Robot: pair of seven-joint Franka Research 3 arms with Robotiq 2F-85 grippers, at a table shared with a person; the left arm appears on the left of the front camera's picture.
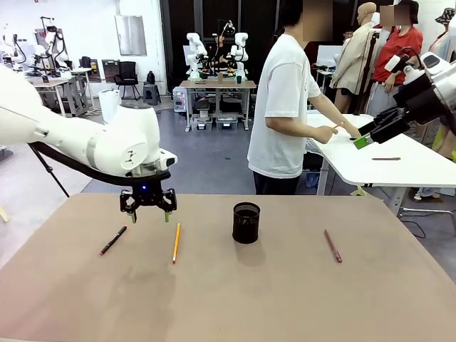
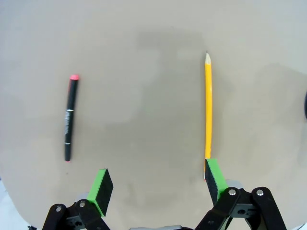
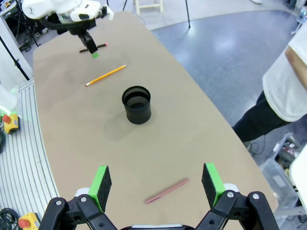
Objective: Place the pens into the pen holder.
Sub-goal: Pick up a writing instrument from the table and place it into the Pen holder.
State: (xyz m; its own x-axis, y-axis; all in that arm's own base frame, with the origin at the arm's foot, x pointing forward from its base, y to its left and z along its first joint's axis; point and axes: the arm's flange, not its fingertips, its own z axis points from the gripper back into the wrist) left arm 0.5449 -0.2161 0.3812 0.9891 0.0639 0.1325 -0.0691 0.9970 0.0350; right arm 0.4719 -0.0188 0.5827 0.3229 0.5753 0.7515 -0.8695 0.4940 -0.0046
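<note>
Logging zero of three placed. Found pen holder (image 1: 246, 222) empty mid-surface (image 1: 285, 299); pencil (image 1: 176, 243) and black pen (image 1: 113, 240) flat at its 9 o'clock, dark red pen (image 1: 333, 246) at 3 o'clock. Noted left claw (image 1: 148, 211) spread apart by the pencil's far end, right claw (image 3: 157, 178) apart, raised.

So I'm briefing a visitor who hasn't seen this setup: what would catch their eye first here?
Probably the left gripper, open and hovering over the table near the black pen and the yellow pencil. Next comes the black mesh pen holder standing empty mid-table, with the dark red pen lying alone toward the robot's right side.
</note>
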